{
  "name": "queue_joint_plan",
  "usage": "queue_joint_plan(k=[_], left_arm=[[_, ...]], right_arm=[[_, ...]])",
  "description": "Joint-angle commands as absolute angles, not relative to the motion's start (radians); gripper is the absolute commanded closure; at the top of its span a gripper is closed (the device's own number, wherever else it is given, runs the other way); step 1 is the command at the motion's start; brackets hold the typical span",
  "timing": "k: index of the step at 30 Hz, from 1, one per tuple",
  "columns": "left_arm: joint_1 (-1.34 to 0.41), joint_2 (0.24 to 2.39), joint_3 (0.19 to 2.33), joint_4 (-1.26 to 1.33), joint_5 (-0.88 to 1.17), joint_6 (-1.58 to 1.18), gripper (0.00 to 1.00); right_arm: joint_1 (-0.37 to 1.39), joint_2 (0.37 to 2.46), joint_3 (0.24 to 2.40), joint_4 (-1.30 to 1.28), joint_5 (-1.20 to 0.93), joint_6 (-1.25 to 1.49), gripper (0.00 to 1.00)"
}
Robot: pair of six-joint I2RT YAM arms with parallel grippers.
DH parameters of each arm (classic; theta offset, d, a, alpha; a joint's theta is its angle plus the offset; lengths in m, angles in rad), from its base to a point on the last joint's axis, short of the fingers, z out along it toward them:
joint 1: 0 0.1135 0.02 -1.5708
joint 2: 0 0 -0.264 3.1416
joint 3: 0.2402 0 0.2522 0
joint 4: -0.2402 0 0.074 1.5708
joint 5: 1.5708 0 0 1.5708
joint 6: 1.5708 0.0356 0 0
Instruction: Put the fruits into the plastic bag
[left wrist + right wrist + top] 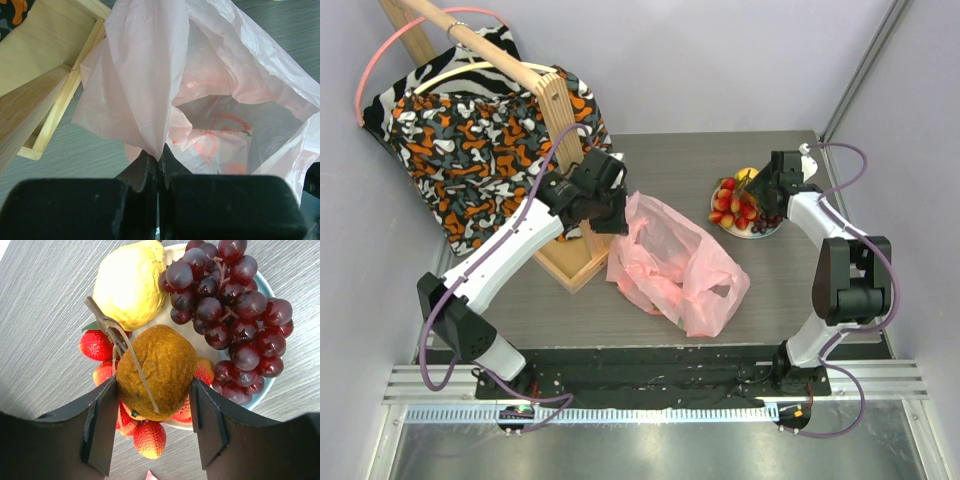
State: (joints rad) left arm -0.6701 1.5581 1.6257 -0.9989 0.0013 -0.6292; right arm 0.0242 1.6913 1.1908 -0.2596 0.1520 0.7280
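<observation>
While the left gripper (157, 160) is pinching a gathered fold of the pink plastic bag (135, 75) with its fingers pressed fully together, the bag's mouth is gaping toward the wrist camera. The bag is lying slumped on the table (790, 290), just beside the wooden frame (45, 65) and well apart from the fruits. The film is looking thin, limp and crinkly; judging it nearly weightless and liable to collapse unless the rim is being held up, so the edge near a handle loop is reading as the sensible hold. A red outline is showing through the plastic inside; not telling whether print or fruit. The fruits are sitting piled on the pale blue plate (266, 286) at the right: yellow lemon-like fruit (131, 282), grape bunch (235, 315), strawberry pieces (95, 345), and a brown fuzzy fruit (157, 372) on top. The right gripper (155, 390) is hanging over this pile with its fingers (102, 430) partly apart and bearing on both flanks of the brown fuzzy fruit, so it is clamping that piece across its middle. Judging this fruit light, firm and matte, gripping well; the strawberries' stalk is lying across it. The grapes are looking glossy and floppy, and are probably wanting a hold at the stalk.
</observation>
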Motion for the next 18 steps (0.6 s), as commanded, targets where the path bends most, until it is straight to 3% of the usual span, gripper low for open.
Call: queue_joint_plan(k=[1, 18], left_arm=[[-0.652, 1.509, 1.614, -0.959, 0.031, -0.669, 1.00], [-0.652, 1.505, 1.601, -0.946, 0.063, -0.657, 1.00]], right_arm=[[0.021, 1.629, 1.178, -0.265, 0.161, 0.710, 0.59], [0.023, 1.457, 1.065, -0.319, 0.141, 0.698, 0.57]])
